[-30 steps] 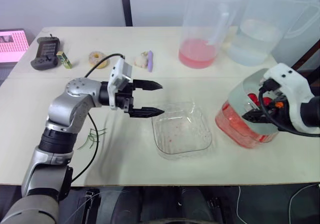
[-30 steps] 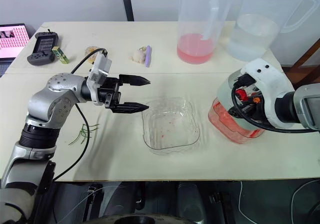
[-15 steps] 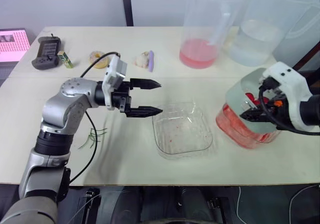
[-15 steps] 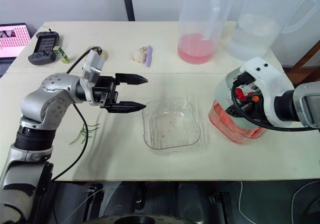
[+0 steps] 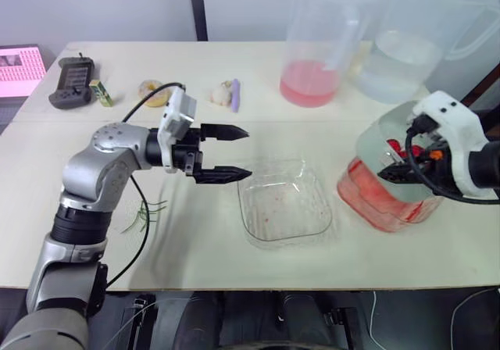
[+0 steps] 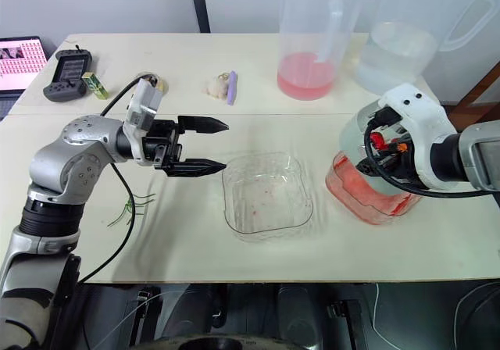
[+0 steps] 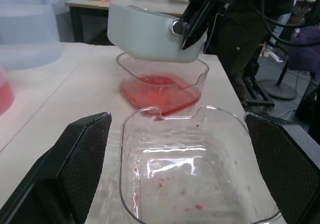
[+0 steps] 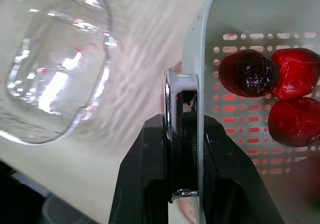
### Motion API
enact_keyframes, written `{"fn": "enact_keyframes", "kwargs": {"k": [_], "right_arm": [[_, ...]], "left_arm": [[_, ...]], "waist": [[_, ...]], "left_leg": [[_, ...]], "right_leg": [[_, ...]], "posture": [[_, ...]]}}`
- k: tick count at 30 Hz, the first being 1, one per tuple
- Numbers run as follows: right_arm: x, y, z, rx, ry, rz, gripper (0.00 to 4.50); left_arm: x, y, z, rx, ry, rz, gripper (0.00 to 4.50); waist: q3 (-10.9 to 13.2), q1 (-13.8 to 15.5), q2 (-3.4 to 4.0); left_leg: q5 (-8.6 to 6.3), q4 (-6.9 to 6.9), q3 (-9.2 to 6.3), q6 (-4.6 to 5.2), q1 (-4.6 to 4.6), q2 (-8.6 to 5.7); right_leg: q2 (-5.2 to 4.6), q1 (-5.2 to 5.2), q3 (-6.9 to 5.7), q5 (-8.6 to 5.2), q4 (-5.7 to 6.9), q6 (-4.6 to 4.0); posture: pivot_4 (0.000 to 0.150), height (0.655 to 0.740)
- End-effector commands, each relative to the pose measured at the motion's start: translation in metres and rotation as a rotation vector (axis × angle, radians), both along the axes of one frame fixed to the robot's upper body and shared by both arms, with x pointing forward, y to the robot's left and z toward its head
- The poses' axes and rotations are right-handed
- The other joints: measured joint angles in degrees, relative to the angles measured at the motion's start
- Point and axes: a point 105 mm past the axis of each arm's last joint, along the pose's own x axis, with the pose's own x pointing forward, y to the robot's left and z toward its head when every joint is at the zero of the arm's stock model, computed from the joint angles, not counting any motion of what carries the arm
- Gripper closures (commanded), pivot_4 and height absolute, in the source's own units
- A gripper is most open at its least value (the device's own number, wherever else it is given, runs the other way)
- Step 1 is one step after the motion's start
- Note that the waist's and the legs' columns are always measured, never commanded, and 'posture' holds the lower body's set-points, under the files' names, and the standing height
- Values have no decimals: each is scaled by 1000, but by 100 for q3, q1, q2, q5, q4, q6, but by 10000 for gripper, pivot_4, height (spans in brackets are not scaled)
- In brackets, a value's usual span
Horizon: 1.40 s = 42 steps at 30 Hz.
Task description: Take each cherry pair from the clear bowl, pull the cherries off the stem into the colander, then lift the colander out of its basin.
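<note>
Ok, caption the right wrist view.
At least four cherries in the colander, its rim clamped by the right gripper, clear bowl alongside.

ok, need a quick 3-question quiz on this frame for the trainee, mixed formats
1. True or false: the clear bowl holds cherry pairs.
2. Pick one. The right tool is shut on: A the rim of the colander; B the clear bowl's rim; C nothing.
3. Fill in: the left tool hovers beside the clear bowl with its fingers ___.

Key: 1 false; 2 A; 3 open.
</note>
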Motion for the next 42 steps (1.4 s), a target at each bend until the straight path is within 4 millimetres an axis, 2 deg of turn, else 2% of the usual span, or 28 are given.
{"fn": "enact_keyframes", "kwargs": {"k": [1,11,23,29,34,37,42], "right_arm": [[2,1,10,-5,-40,14,42491],[23,17,21,11,-229,114,42491],[56,39,16,24,-291,201,42491],[96,50,1,-130,-258,295,42491],[124,65,-3,-268,-262,447,42491],[129,73,-13,-318,-206,537,42491],[130,75,-35,-369,-98,659,42491]], "left_arm": [[-2,3,10,-12,-50,5,0],[0,6,13,17,-64,22,0],[3,15,21,42,-88,65,0],[0,22,15,38,-83,122,0],[-7,28,10,42,-78,176,0],[-12,33,8,45,-76,214,0],[-20,39,5,47,-72,272,0]], "waist": [[0,0,0],[0,-9,1],[0,-20,1],[0,-46,2],[1,-40,3],[1,-45,3],[1,-38,4]], "left_leg": [[0,0,-1,0,0,0],[0,0,0,0,0,0],[0,2,-1,0,2,0],[0,2,0,0,3,0],[0,-1,-1,0,-4,-1],[0,1,-1,0,-4,-1],[0,2,-2,0,-3,-1]], "right_leg": [[0,0,0,0,0,0],[3,-1,0,1,2,2],[4,-2,0,2,10,4],[4,-4,0,2,13,3],[5,-11,-1,4,14,9],[4,-12,-1,13,18,25],[5,-12,-2,14,23,26]], "posture": [[1500,7400],[1500,7400],[1500,7400],[1500,7400],[1500,7400],[1500,7400],[1500,7400]]}}
